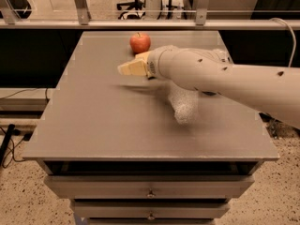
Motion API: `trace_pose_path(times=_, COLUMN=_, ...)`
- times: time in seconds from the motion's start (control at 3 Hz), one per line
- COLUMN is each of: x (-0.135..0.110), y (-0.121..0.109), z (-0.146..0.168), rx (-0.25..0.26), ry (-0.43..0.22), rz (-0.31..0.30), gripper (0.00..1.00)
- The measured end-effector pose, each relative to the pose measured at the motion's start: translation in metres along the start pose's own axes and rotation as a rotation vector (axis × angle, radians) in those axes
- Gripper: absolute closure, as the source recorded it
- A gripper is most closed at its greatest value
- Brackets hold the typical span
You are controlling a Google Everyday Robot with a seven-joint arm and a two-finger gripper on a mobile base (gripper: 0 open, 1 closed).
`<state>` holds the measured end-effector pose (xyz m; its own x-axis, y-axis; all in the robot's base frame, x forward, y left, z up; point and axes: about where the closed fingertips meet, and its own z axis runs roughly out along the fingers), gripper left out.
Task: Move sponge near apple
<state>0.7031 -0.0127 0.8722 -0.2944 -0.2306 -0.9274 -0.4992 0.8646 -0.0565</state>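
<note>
Far edge: apple (140, 42), hand (133, 67) just in front of it, grip cannot be told. Front-right of hand, mid worktop (93, 125), under arm (225, 78) — sponge (183, 106).

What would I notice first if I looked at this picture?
The big pale robot arm catches the eye first, reaching in from the right across the grey table. Its yellowish end effector hangs over the far half of the table. Just beyond it sits a small red apple, close to the far edge.
</note>
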Motion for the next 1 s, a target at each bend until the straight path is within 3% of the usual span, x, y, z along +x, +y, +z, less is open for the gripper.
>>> trace_pose_path(times=0.33, x=-0.027, y=0.02, z=-0.035, rx=-0.04, ry=-0.051, rz=-0.047, gripper=0.0)
trace_pose_path(times=0.67, x=-0.04, y=0.02, z=-0.049, rx=-0.072, ry=-0.077, rz=-0.096, gripper=0.0)
trace_pose_path(times=1.0, x=-0.046, y=0.011, z=-0.058, rx=-0.14, ry=-0.107, rz=-0.08, gripper=0.0)
